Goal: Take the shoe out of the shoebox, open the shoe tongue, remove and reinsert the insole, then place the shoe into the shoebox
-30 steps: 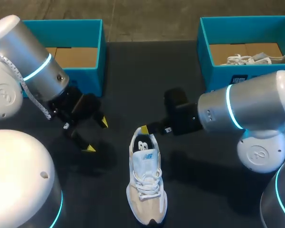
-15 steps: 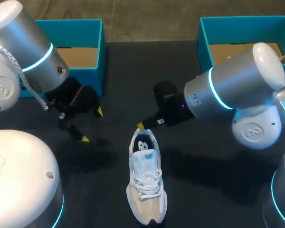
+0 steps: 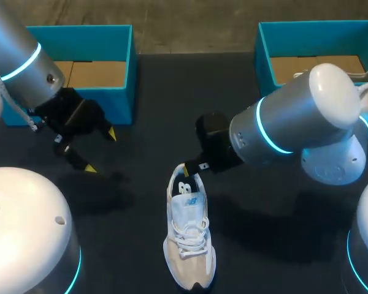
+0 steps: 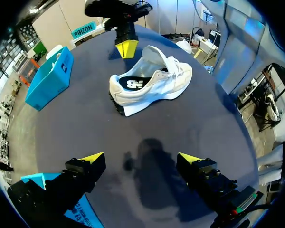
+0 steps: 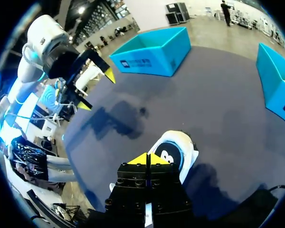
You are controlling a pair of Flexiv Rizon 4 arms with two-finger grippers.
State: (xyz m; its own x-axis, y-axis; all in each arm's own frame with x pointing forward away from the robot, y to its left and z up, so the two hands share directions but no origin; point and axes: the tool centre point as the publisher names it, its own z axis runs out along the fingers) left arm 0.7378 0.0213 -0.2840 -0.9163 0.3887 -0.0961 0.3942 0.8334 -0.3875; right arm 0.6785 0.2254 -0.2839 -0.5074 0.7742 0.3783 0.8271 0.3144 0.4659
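Observation:
A white and beige shoe (image 3: 189,236) stands upright on the dark table, toe toward the near edge; its dark insole shows through the opening (image 4: 133,83). My right gripper (image 3: 185,169) is shut with nothing in it, its yellow tips together just above the shoe's heel (image 5: 176,151). Left of the shoe, my left gripper (image 3: 100,151) hangs open and empty, well apart from it. In the left wrist view the shoe (image 4: 152,80) lies ahead of the left gripper (image 4: 141,159), and the right gripper (image 4: 127,47) is beyond it. A blue shoebox (image 3: 265,46) stands at the back right.
A second blue shoebox (image 3: 119,98), open with a brown cardboard floor, stands at the back left near my left arm. My right arm's bulky elbow (image 3: 306,116) hangs in front of the right box.
My left gripper has drawn back to the left, away from the shoe, staying open. My right arm's elbow has swung over the table while its shut gripper stayed by the heel.

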